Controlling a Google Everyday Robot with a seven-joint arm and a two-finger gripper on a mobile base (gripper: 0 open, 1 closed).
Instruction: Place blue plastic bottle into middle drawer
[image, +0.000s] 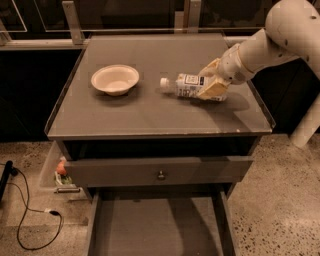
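The blue plastic bottle lies on its side on the cabinet top, white cap pointing left toward the bowl. My gripper comes in from the right on the white arm and its tan fingers sit on either side of the bottle's base end, closed against it. The bottle rests on the top. The middle drawer stands pulled out at the bottom of the view, with a bare pale gray floor and thin side walls.
A white bowl sits on the cabinet top to the left of the bottle. A gray drawer front with a round knob juts out above the open drawer. A small white bin and a cable lie on the floor at left.
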